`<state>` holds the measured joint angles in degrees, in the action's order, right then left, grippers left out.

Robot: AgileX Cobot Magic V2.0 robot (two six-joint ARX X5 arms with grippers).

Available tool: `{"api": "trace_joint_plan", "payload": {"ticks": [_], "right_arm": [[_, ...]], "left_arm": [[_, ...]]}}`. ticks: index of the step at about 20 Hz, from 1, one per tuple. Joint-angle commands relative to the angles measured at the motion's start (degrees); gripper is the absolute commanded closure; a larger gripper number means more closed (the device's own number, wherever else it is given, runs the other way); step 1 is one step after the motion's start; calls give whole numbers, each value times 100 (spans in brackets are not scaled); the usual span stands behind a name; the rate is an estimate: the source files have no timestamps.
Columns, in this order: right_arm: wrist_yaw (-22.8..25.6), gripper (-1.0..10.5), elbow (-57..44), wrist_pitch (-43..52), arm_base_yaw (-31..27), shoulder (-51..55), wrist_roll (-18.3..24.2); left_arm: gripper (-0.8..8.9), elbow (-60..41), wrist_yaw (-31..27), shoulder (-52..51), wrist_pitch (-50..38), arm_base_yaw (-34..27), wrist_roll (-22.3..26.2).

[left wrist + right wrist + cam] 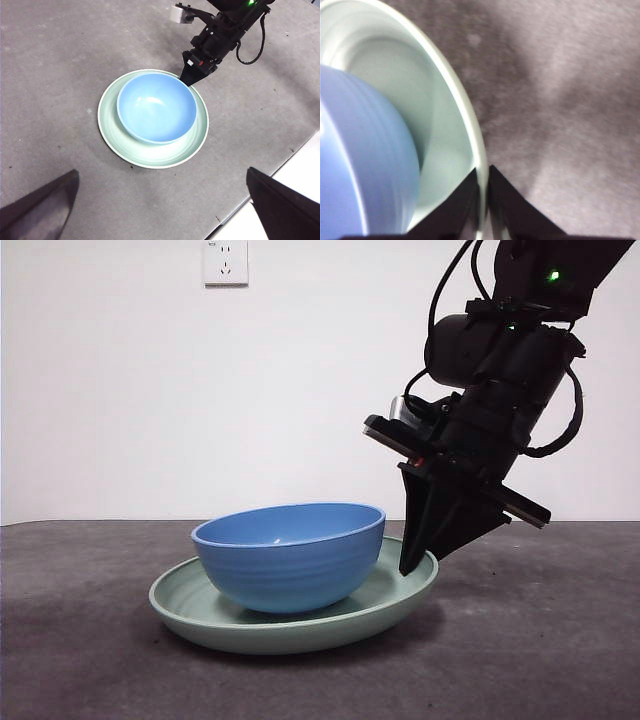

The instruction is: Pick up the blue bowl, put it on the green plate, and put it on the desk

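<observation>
Blue bowl (pixel 290 555): sits upright inside the green plate (pixel 400 595), off centre, its wall standing clear of the plate's rim on the far side from the working arm's grip; it looks empty

Green plate: lies on the desk (pixel 90 660) near the middle of the bench, well clear of the pale front edge seen in the left wrist view; in the front view the side under the gripper looks a little raised, though I cannot tell if it has left the surface

Right gripper (pixel 483 200): clenched on the plate's rim, one jaw inside the rim and one outside, with only the thin wall between them; it comes down steeply from above at the plate's edge

Left gripper (pixel 160 210): waits high over the bench, jaws spread wide, grasping nothing

Step in hand: my reading is that the plate, with the bowl riding on it, is being handled by its rim to be set on the desk

Doing it well: keep the plate as level as the one-sided grip allows, since a glossy bowl on a glossy plate would likely slide toward the low side; move slowly, lower until the base rests flat, and only then let go

What could go wrong: the narrow pinch may slip or twist under the load
</observation>
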<state>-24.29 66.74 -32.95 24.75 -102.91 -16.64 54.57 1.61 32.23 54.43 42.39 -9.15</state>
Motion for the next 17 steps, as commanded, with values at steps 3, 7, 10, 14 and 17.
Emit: {"api": "trace_joint_plan", "payload": {"ticks": [3, 7, 10, 14, 17], "right_arm": [[57, 846, 118, -22, 28, -96, -74], [345, 728, 122, -11, 28, -33, 57], [439, 712, 122, -61, -9, 291, 122], [815, 550, 122, -533, -26, 1189, 310], [1016, 392, 122, -1091, -13, 2098, 579]], "left_arm": [[215, 79, -20, 20, -46, 28, -57], [215, 76, -20, 20, -46, 26, -59], [215, 79, -20, 20, -42, 28, -59], [215, 76, -20, 20, -42, 26, -57], [215, 76, -20, 20, -42, 26, -59]]}}
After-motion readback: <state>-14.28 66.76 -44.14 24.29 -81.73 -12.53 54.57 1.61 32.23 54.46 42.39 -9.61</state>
